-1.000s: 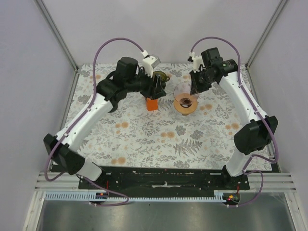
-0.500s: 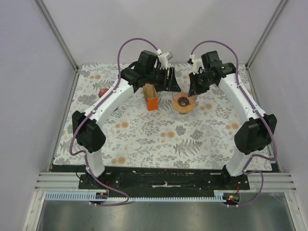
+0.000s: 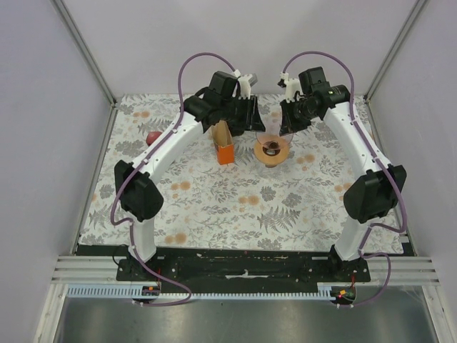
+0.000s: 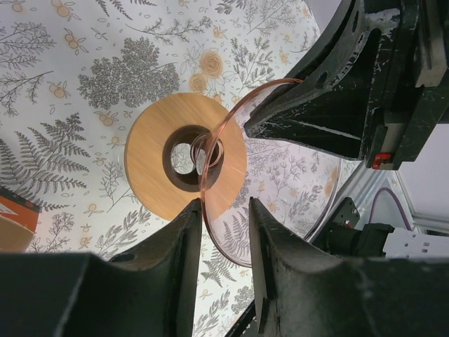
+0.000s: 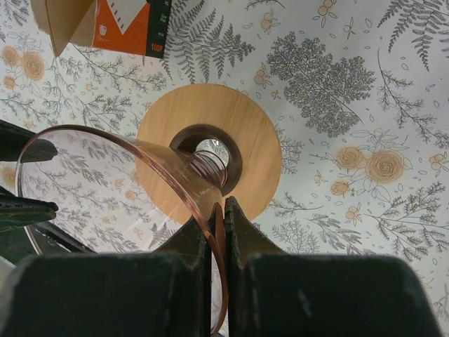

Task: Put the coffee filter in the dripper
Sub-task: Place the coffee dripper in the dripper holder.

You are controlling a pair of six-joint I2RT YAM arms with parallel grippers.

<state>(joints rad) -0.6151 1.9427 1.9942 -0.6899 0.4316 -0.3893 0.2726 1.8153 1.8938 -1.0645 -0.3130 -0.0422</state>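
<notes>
- Presently the right gripper (image 5: 218,207) is pinched tight on the glass rim of the dripper (image 5: 105,182), one finger on each face of the glass with no gap showing.
- The left gripper (image 4: 223,207) has its fingers (image 4: 175,239) spread, and the opposite side of the rim passes between them, close to one finger and clear of the other.
- The dripper's wooden collar (image 5: 238,112) is held up ahead of both pairs of fingertips above the floral table (image 5: 351,84), with the glass cone rising from its centre hole.
- The coffee filter (image 5: 59,21) is brown paper poking out of an orange box (image 5: 119,28), which stands beyond the collar from the right fingers, apart from the dripper.
- A small red object (image 3: 153,138) sits well apart from both grippers.
</notes>
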